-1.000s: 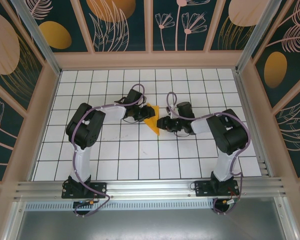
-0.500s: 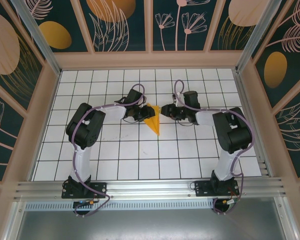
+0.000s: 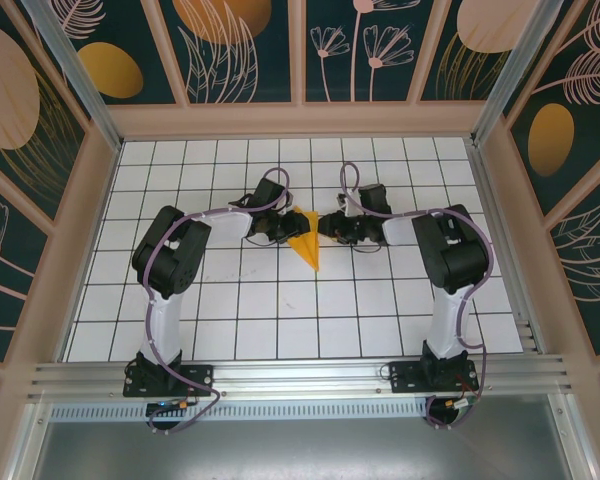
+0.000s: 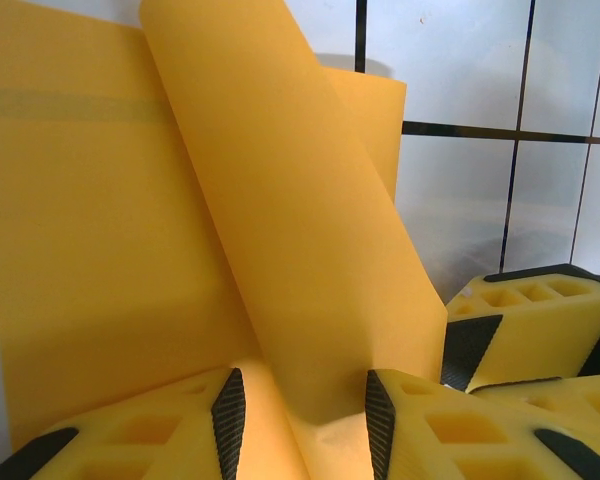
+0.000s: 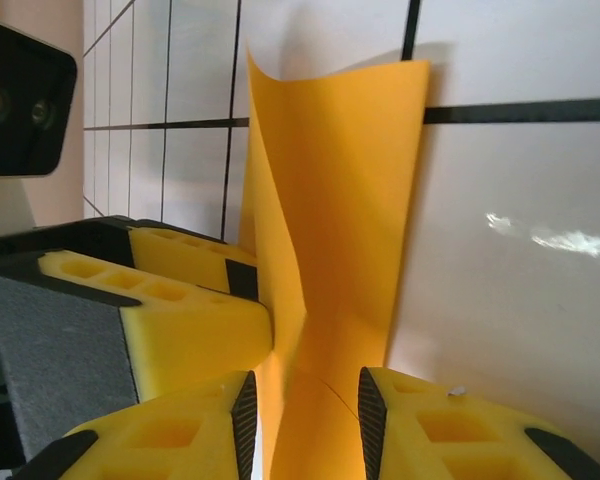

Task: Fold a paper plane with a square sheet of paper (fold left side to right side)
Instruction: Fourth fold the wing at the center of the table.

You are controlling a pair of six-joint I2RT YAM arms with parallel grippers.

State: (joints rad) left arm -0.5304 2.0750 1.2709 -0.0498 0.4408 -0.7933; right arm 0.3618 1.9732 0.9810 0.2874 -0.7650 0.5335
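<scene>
Both left gripper [image 4: 302, 425] and right gripper [image 5: 302, 420] straddle the paper [image 4: 100, 250]. We cannot tell if either clamps it.

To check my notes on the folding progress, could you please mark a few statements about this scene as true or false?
1. The thin bright orange sheet of paper lies on the white tiled table between the left tool and the right tool. True.
2. The paper is a flat, unfolded square. False: it is folded, with a point toward the arms' bases.
3. In the left wrist view, a raised flap runs between the left tool's fingers. True.
4. The right tool sits by the table's right edge, away from the paper. False: it is at the paper's right side, with paper between its fingers.
</scene>
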